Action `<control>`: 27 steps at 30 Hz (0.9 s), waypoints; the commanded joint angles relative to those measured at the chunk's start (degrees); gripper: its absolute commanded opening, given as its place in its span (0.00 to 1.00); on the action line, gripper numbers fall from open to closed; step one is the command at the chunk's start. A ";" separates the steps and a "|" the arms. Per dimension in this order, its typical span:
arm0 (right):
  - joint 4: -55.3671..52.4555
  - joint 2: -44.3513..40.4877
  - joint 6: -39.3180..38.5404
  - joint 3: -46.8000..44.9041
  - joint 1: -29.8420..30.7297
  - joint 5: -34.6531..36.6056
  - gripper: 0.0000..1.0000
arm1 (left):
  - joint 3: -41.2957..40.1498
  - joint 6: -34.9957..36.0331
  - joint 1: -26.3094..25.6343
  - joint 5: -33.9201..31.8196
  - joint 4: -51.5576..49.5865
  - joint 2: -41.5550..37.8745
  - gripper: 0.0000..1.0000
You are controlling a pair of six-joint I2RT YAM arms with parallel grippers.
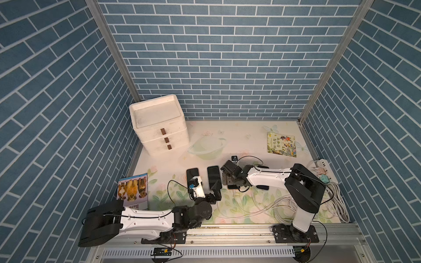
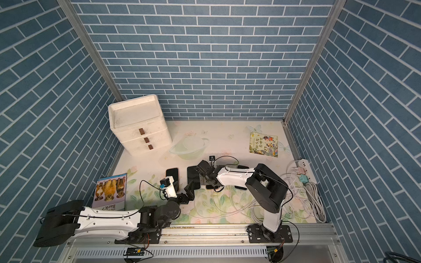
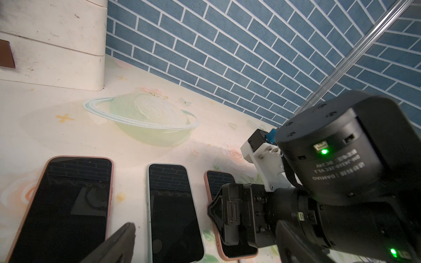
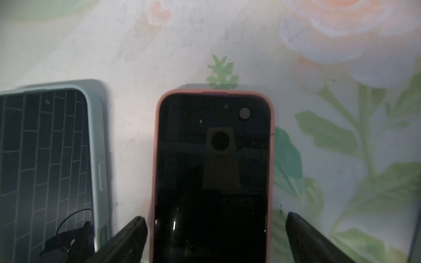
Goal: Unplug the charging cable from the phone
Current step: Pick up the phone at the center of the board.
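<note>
Both top views show four phones lying side by side, screens up, near the middle of the floral table (image 1: 239,136). The salmon-cased phone (image 1: 232,186), third from the left, is almost wholly covered by the right tool (image 1: 229,180); only its near end peeks out. White charging cables (image 1: 250,210) loop over the table toward the power strip (image 1: 322,164) at the right edge, but which cable enters which phone cannot be made out here. The left tool (image 1: 215,190) hangs over the near end of the second phone (image 1: 214,176) from the left, its jaws hard to read from above.

Left wrist view shows part of the row from low down: a pink-cased phone (image 3: 66,205), the second phone (image 3: 174,209) in a pale case, then the salmon-cased phone (image 3: 219,182), half hidden behind the right arm's wrist. Both left fingers show at the frame edge, and the jaws stand wide apart, holding nothing.

Right wrist view looks straight down on the salmon-cased phone (image 4: 213,177), its dark screen mirroring the camera. The right tool's fingers (image 4: 127,241) sit spread on either side of the phone, clear of its case. The phone's plug end is cut off by the frame.
</note>
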 commanded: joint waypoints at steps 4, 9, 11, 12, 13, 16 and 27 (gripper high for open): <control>-1.98 1.57 1.80 1.19 0.27 0.07 0.97 | -0.42 -0.04 -0.17 -0.35 0.04 0.50 1.00; -1.66 2.23 1.99 0.98 0.28 -0.37 0.95 | -0.85 -0.20 -0.19 -0.37 0.33 0.33 1.00; -1.58 2.47 2.07 0.75 0.16 -0.40 0.94 | -1.18 -0.27 -0.18 -0.36 0.71 0.33 1.00; -1.41 2.47 2.10 0.61 0.17 -0.40 0.94 | -1.29 -0.33 -0.14 -0.39 0.78 0.35 1.00; -1.28 2.54 2.11 0.49 0.16 -0.58 0.94 | -1.34 -0.43 -0.15 -0.40 0.77 0.33 1.00; -1.19 2.69 2.14 0.26 0.13 -0.65 0.92 | -1.44 -0.60 -0.13 -0.41 0.78 0.33 1.00; 0.84 1.04 2.41 -2.21 -0.68 -1.24 0.81 | -1.39 -0.81 -0.16 0.00 1.42 1.46 1.00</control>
